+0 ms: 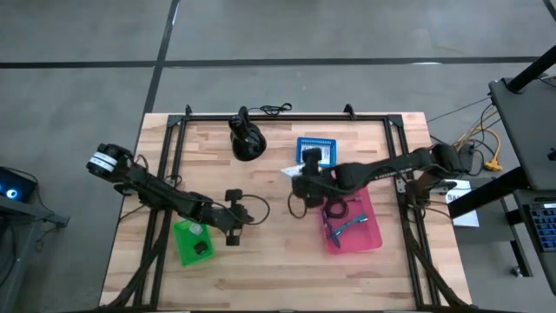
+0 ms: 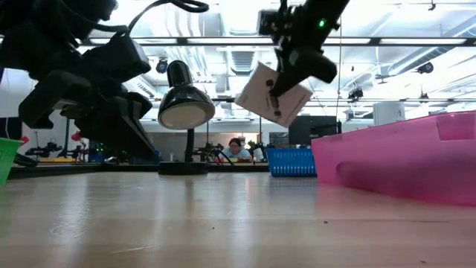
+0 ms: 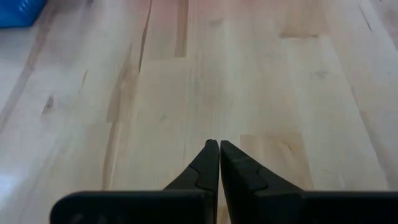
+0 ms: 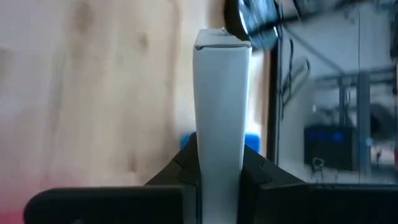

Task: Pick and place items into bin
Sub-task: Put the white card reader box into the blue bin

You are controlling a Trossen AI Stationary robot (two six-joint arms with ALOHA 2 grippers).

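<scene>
Only the right wrist view showed the grip plainly: the right gripper [image 4: 221,168] had its two fingers clamped narrowly on the flat faces of a white card [image 4: 222,112], whose long axis ran straight out from the fingertips toward the table's far edge, where the black lamp [image 4: 249,18] stood. From table height the same card [image 2: 273,94] hung well clear of the wood, tilted with one corner down, pinched beneath the right gripper [image 2: 279,93], something the overhead picture could not tell me. From above, the right gripper [image 1: 300,178] sat near the middle of the table [image 1: 261,261], just beside the pink bin [image 1: 373,239] and close to the blue basket [image 1: 315,149], with the card only a pale speck there. The left gripper [image 1: 233,233] lay low over the near-left part of the table beside the green bin [image 1: 184,252]; its wrist camera showed its fingers [image 3: 205,171] pressed together on nothing, over bare wood. I counted two arms, three containers (one pink, one blue, one green), one lamp [image 1: 247,141] at the far edge, and one card. Inside the pink bin lay a black coiled cable [image 1: 340,209] and a teal slim tool [image 1: 347,226]; the rest was too small to make out. Far behind the table a person [image 2: 236,149] sat in the room.
</scene>
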